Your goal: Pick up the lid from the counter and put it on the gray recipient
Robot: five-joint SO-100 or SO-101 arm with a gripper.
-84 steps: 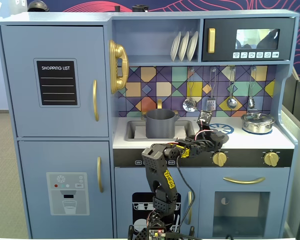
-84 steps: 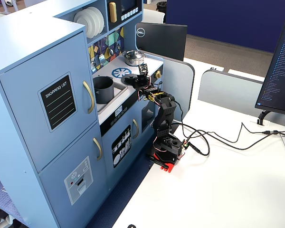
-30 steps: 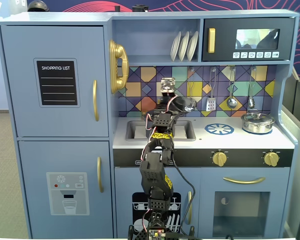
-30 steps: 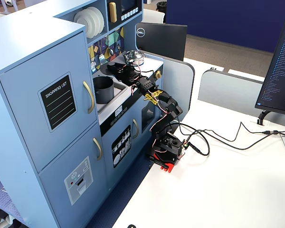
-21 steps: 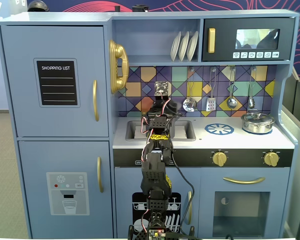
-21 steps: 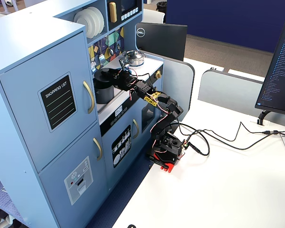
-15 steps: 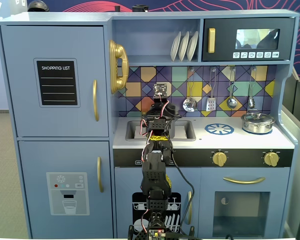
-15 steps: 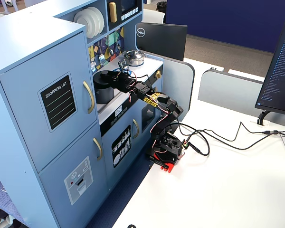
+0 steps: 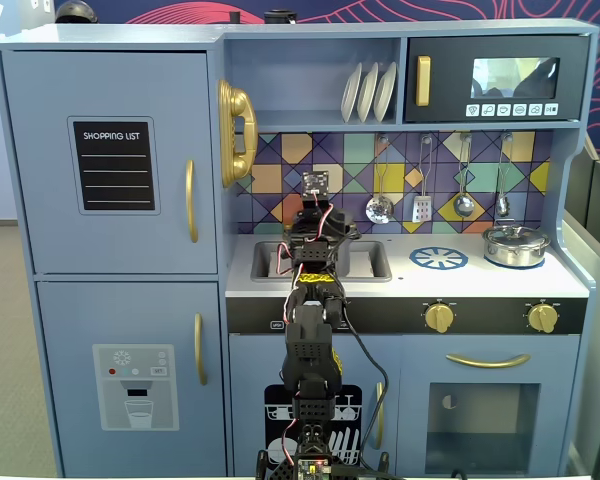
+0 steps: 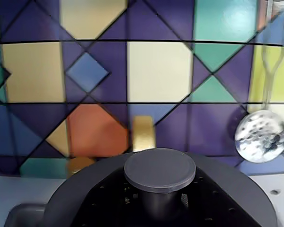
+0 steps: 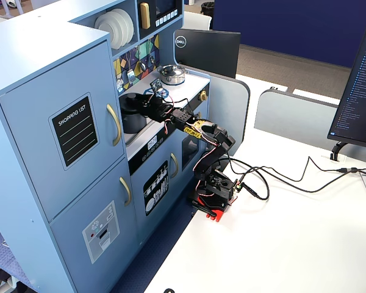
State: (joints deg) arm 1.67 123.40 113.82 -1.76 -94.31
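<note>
The lid (image 10: 85,189) is a dark-gray disc with a round centre knob (image 10: 159,169) and fills the bottom of the wrist view. My gripper (image 10: 159,204) has its black jaws on either side of the knob's stem and is shut on it. In a fixed view the lid (image 11: 133,97) sits level at the top of the gray recipient (image 11: 132,119), which stands in the sink; I cannot tell whether lid and rim touch. My gripper (image 11: 146,104) reaches it from the front. In the front fixed view my arm hides most of the recipient (image 9: 343,258).
The tiled backsplash is close behind the lid, with a gold faucet (image 10: 143,132) and a hanging skimmer (image 10: 260,135). The sink (image 9: 270,262) walls surround the recipient. A shiny silver pot (image 9: 516,245) stands on the counter's right end, past the blue burner (image 9: 439,258).
</note>
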